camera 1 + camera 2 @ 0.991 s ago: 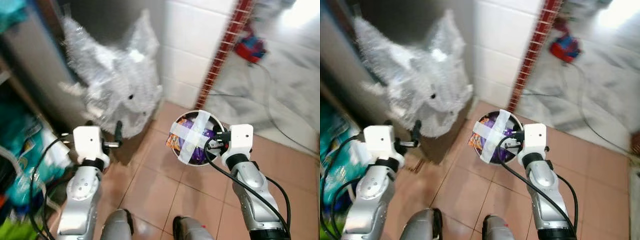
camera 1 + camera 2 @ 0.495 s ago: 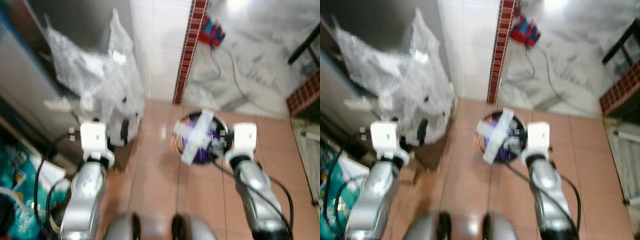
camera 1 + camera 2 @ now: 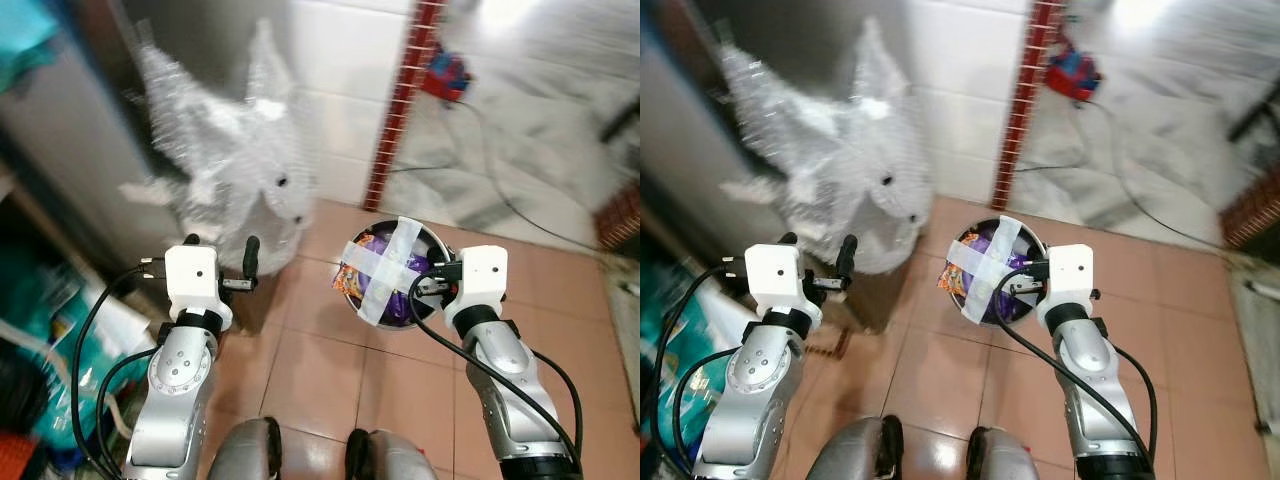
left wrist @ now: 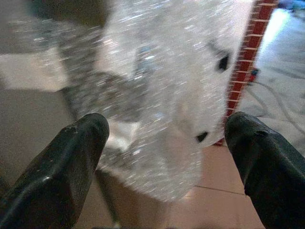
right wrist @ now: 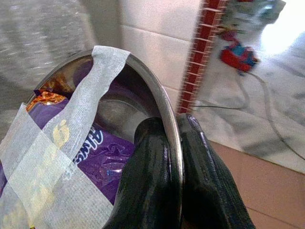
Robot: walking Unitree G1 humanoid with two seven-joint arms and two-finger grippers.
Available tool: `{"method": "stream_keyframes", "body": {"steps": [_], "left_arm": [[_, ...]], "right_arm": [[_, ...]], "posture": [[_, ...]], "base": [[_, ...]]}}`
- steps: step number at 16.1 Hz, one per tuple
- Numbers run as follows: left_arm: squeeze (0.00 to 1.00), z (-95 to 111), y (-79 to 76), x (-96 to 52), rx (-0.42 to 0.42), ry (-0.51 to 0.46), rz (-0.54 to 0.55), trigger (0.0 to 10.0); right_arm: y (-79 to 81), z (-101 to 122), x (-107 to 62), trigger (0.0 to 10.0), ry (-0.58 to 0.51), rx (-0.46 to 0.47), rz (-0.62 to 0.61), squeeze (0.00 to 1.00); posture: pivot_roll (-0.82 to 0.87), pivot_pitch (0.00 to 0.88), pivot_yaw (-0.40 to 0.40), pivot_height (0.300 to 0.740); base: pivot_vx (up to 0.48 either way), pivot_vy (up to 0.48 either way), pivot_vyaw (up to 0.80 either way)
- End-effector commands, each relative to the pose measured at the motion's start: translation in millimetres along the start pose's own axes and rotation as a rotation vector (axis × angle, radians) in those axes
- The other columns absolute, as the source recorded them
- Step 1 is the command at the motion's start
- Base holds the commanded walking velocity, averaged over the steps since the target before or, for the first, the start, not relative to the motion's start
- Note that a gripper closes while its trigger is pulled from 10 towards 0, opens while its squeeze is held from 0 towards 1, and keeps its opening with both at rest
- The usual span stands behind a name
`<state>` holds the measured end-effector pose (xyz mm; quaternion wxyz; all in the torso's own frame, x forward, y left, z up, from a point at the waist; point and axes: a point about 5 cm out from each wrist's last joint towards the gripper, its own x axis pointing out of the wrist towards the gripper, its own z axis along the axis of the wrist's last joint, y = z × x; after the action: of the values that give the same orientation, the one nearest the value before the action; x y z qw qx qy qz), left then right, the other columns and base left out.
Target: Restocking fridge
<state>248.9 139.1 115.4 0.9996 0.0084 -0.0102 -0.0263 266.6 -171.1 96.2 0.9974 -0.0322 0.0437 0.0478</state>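
right claw (image 5: 164, 157) clamped on taped steel bowl (image 3: 392, 272) rim | left claw (image 4: 167, 143) apart, facing bubble-wrap bundle (image 3: 225, 170) | power cord (image 3: 500, 190) on floor

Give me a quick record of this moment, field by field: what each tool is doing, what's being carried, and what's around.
right tool: shut on the rim of the metal bowl, held above the floor
bowl contents: purple snack packets under crossed white tape strips
left tool: open, holding nothing, facing the bubble wrap bundle
floor: terracotta tiles
background: white tiled wall, red brick strip, cable on marble floor
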Motion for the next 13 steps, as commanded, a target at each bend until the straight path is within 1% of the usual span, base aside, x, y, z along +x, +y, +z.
{"method": "stream_keyframes", "body": {"steps": [1, 4, 6, 8, 9, 11, 12, 13], "left_arm": [[0.0, -0.2, -0.6, -2.0, 0.01, -0.002, -0.003, 10.0], [0.0, 3.2, -1.7, 1.1, 0.01, -0.015, -0.001, 10.0], [0.0, 4.9, -2.1, 3.3, 0.005, -0.027, -0.002, 10.0], [0.0, 7.6, -2.5, 5.7, 0.002, -0.044, 0.005, 10.0], [0.0, 8.5, -2.8, 6.1, 0.003, -0.047, 0.006, 10.0], [0.0, 7.5, -0.5, 2.1, 0.006, -0.04, 0.013, 10.0], [0.0, 2.6, 3.1, -6.1, 0.015, -0.018, 0.016, 10.0], [0.0, 1.7, 3.7, -7.5, 0.018, -0.013, 0.016, 10.0]], "right_arm": [[0.9, 3.1, 0.3, 10.0, -0.018, -0.004, 0.007, 0.0], [1.0, 3.3, 0.9, 10.0, -0.021, -0.001, 0.009, 0.0], [1.2, 3.1, 0.6, 10.0, -0.02, 0.001, 0.013, 0.0], [2.9, 4.0, 0.2, 10.0, -0.028, 0.005, 0.031, 0.0], [3.1, 5.4, -0.8, 10.0, -0.038, -0.007, 0.04, 0.0], [1.0, 4.2, -3.2, 10.0, -0.032, -0.008, 0.032, 0.0], [-2.0, 1.7, -6.7, 10.0, -0.021, -0.009, 0.023, 0.0], [-2.4, 1.4, -7.3, 10.0, -0.02, -0.01, 0.022, 0.0]], "posture": [[0.01, 0.145, -0.006, 0.74], [0.01, 0.144, -0.006, 0.74], [0.01, 0.144, -0.01, 0.74], [0.0, 0.143, -0.009, 0.74], [0.0, 0.143, -0.009, 0.74], [0.0, 0.14, -0.009, 0.74], [0.0, 0.14, -0.009, 0.74], [0.0, 0.14, -0.009, 0.74]], "base": [[0.0, 0.0, 0.77], [0.0, 0.0, 0.64], [0.0, 0.0, 0.44], [0.0, 0.0, 0.0], [0.251, 0.0, 0.52], [0.12, 0.0, 0.54], [0.0, 0.0, 0.47], [0.0, 0.0, 0.47]]}}
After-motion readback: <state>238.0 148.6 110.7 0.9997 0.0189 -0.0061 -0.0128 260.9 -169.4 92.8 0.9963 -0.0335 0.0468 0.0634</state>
